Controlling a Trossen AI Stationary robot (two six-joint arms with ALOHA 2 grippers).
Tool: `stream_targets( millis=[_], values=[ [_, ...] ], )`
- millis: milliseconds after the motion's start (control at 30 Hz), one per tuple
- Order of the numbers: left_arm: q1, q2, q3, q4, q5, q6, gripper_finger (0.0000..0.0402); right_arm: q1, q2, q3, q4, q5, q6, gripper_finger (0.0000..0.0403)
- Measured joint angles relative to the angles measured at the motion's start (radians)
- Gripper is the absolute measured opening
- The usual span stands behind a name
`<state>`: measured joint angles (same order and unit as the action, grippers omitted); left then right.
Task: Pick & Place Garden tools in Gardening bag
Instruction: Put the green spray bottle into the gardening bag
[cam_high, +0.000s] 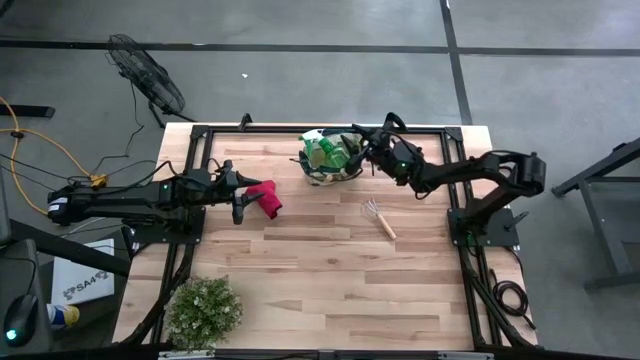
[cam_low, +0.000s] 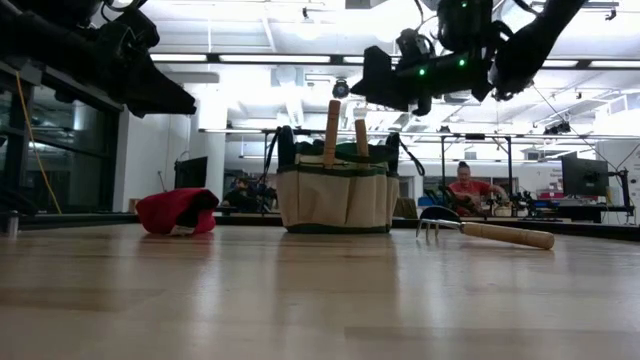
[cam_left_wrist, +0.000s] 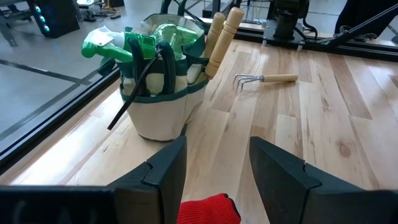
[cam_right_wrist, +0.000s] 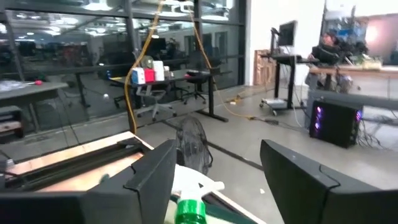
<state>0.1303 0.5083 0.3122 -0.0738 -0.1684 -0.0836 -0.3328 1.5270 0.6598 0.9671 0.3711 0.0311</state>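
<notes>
Gardening bag (cam_high: 328, 160), beige with dark green trim, is standing upright near the middle of the counter's (cam_high: 330, 280) far edge, carrying the green translucent sprayer (cam_left_wrist: 121, 42) and two wooden handles (cam_left_wrist: 222, 34) that are poking up from its pockets. Wire rake (cam_high: 379, 217), wooden-handled, is lying flat on the counter toward the right edge, just apart from the bag. Red cloth is lying on the counter left of the bag, nearer the left edge. Left hand (cam_high: 240, 196) is hovering just beside the cloth with fingers (cam_left_wrist: 163, 169) parted, gripping nothing; the red fabric is showing between them below. Right hand (cam_high: 357, 146) is hanging over the bag's right rim, fingers (cam_right_wrist: 155, 167) spread wide apart and empty, the sprayer's head directly beneath. Bushy green plant (cam_high: 203, 310) is sitting at the counter's near left corner.
</notes>
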Motion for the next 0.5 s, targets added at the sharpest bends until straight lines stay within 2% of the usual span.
stream_targets(
  millis=[67, 167, 367, 500],
  values=[
    [0.000, 0.000, 0.000, 0.000, 0.000, 0.000, 0.0171, 0.000, -0.026, 0.001, -0.014, -0.015, -0.028, 0.0208],
    [0.000, 0.000, 0.000, 0.001, 0.000, 0.000, 0.0171, -0.001, -0.069, 0.025, -0.111, -0.048, -0.058, 0.0160],
    [0.000, 0.000, 0.000, 0.002, 0.000, 0.000, 0.0171, -0.001, -0.101, 0.223, -0.551, -0.141, -0.086, 0.0024],
    [0.000, 0.000, 0.000, 0.003, 0.000, 0.000, 0.0171, -0.008, -0.080, 0.389, -0.843, -0.149, -0.091, 0.0005]
  ],
)
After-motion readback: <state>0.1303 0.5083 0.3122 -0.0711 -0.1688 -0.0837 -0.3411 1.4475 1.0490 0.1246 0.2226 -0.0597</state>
